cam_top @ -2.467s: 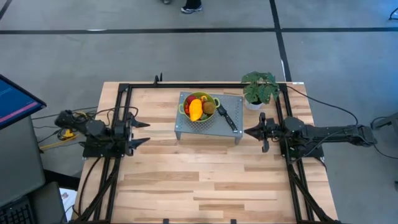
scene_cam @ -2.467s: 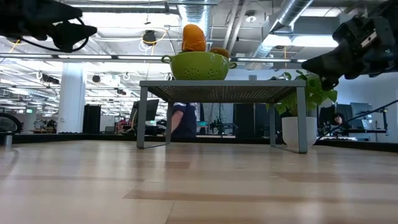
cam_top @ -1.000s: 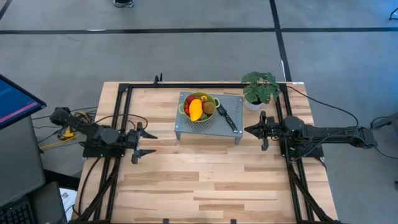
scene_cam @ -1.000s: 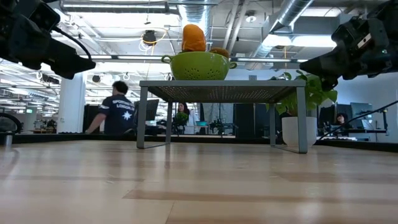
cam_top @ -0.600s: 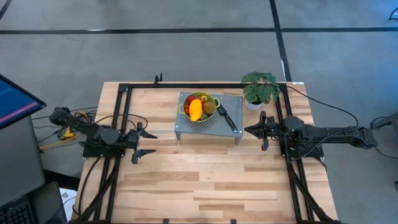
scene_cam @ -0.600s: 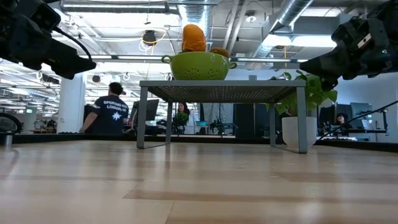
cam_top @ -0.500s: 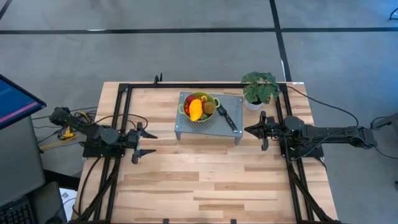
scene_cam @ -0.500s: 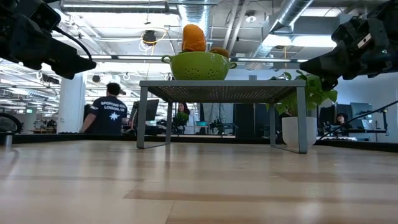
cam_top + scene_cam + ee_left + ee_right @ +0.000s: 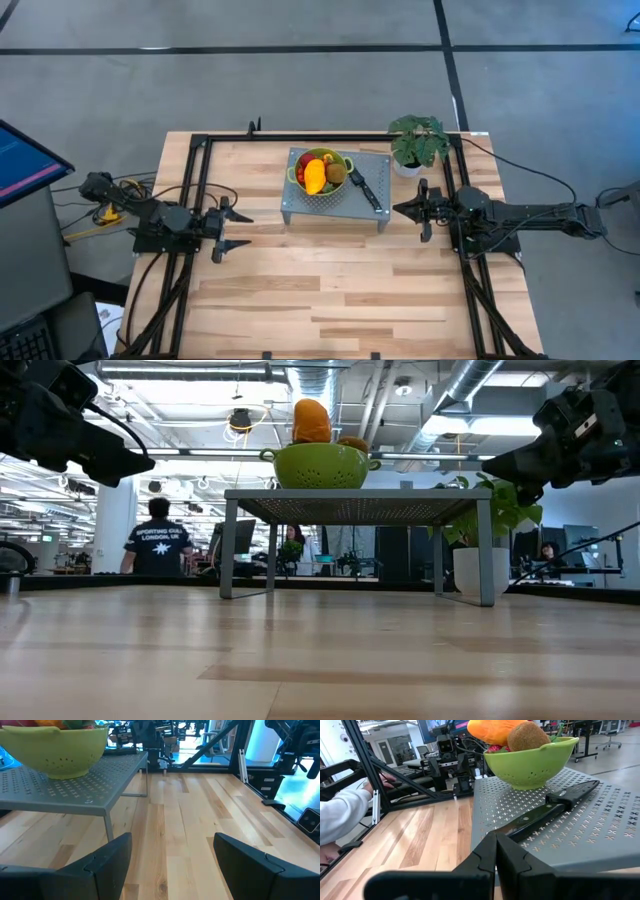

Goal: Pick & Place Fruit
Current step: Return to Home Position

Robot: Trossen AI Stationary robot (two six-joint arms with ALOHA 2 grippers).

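No fruit shows on the near half of the bench [image 9: 330, 290]. Midway back, the left end effector [image 9: 246, 229] hangs at the left side, fingers spread wide and holding nothing. The right end effector [image 9: 397, 211] sits opposite, just beside the right edge of the shelf [image 9: 300, 207], fingers pressed together on nothing — both arms look parked. Between them, all the fruit in view is heaped in the green bowl [image 9: 320, 468] on the shelf: the mango [image 9: 314, 177] on top, the kiwi [image 9: 336, 173] touching it and a red fruit [image 9: 301, 170] by the rim. Some smaller pieces show around them. The knife [image 9: 366, 190] lies on the shelf just beside the bowl, and the plant [image 9: 418, 142] stands at the far right corner. I judge the mango the heaviest and slickest, best pinched across its narrow middle. The kiwi's rough skin should hold well across its short axis, while the red fruit may roll and wants a grip at its widest — berries would be light and easily crushed. Beyond the bench, a person [image 9: 158, 550] wears a dark shirt whose white lettering seems to read "SPORTING CLUB LONDON, UK"; I can read no other writing.
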